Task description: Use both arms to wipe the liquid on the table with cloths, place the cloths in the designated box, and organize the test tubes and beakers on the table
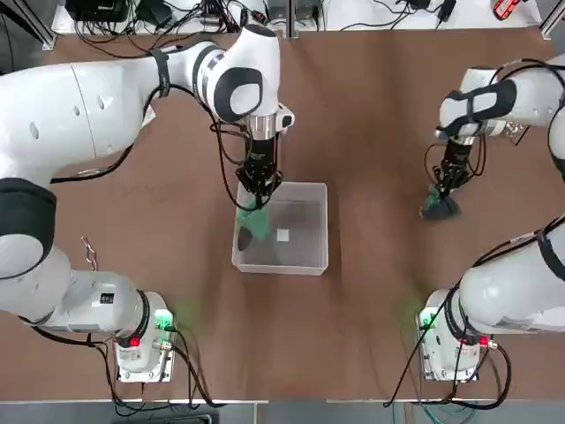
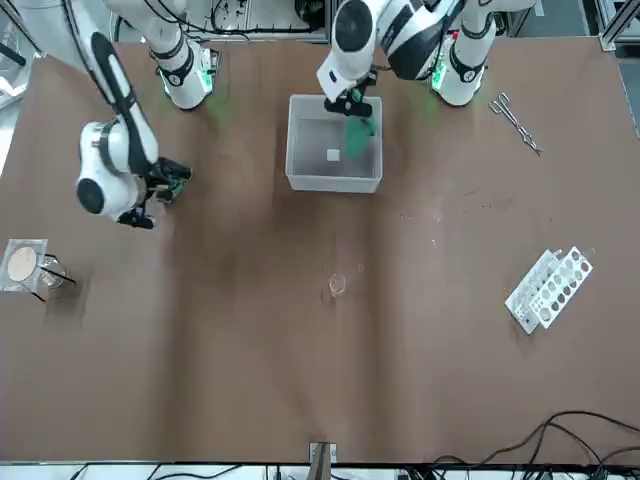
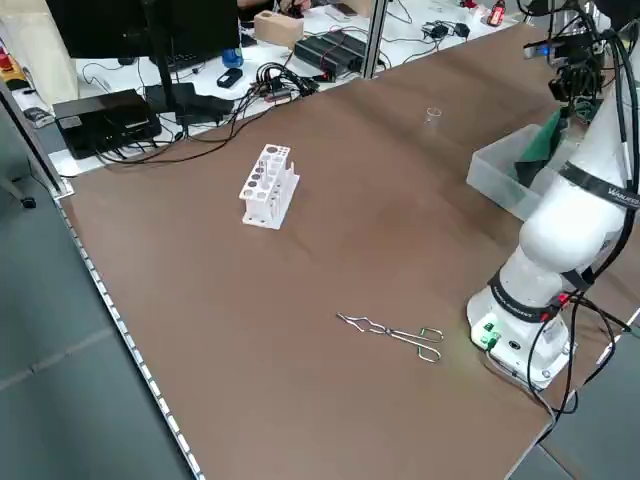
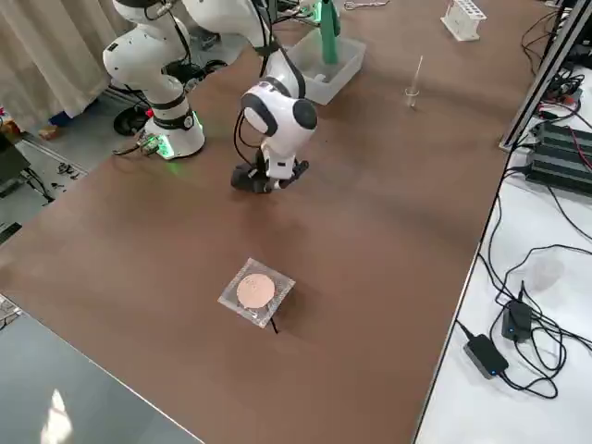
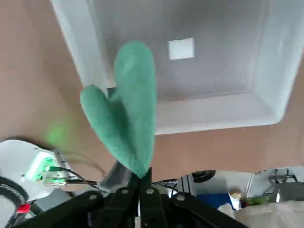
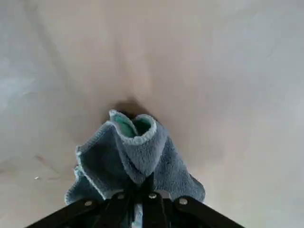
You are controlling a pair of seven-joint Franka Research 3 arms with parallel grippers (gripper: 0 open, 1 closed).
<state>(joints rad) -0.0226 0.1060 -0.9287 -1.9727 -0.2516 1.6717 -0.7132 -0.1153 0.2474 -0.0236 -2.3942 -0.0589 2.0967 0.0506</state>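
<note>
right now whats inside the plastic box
The green cloth hangs into the box near one wall, pinched shut by the left gripper. A small white square lies on the floor. What the cloth covers cannot be seen.

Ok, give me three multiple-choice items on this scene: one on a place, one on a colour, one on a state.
1. Where does the green cloth hang?
A. over the box
B. beside the tube rack
C. on the scissors

2. What colour is the cloth in the right gripper?
A. red
B. grey-blue
C. yellow

3. How are the left gripper's fingers?
A. wide open, empty
B. shut on the green cloth
C. shut on a beaker

Answers:
1 A, it dangles above the box's edge.
2 B, the right wrist view shows the grey-blue cloth.
3 B, the cloth is pinched between the fingers.
</note>
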